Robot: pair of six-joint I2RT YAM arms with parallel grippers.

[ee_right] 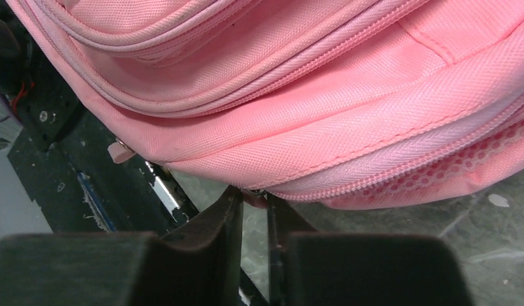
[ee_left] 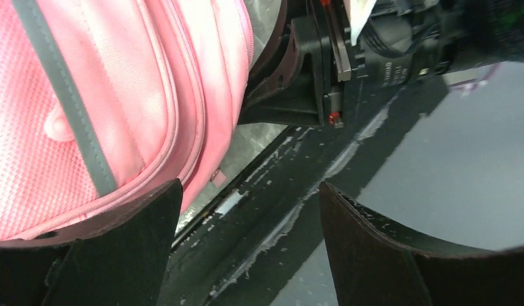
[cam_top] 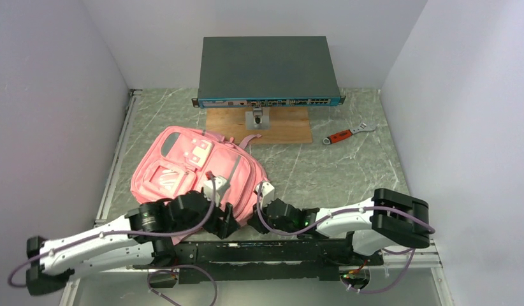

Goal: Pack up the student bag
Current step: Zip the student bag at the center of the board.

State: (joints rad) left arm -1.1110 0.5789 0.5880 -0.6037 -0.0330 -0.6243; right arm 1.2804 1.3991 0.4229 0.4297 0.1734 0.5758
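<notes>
Seemingly at an early stage of the packing job, two robot arms meet at the near edge of the student bag (cam_top: 196, 169), lower centre of the overhead frame. The left gripper (ee_left: 247, 191) stands spread wide with nothing between its fingers, one finger just beside the bag's bulging side seam at the left of its wrist view. The right gripper (ee_right: 254, 191) has its fingers pressed nearly together under the bag's lowest zip line, nipping what looks like a small pink tab (ee_right: 251, 195). How firm that hold is cannot be told from the close view.

The light-pink backpack lies flat, front pockets upward, left of centre on the marbled table (cam_top: 336, 172). Every zip line in sight appears closed and no compartment gapes. The judgement is that opening the bag is the step in hand and that nothing visible has gone inside.

Farther up the frame, a wooden board (cam_top: 285, 131) carries a small metal fixture (cam_top: 257, 119). Beyond it, at top centre, sits a dark network switch (cam_top: 266, 67). A red-handled wrench (cam_top: 345, 134) lies well apart at upper right, the only loose item on show; whether it belongs in the bag cannot be told. Opening, loading and closing all appear to be left.
</notes>
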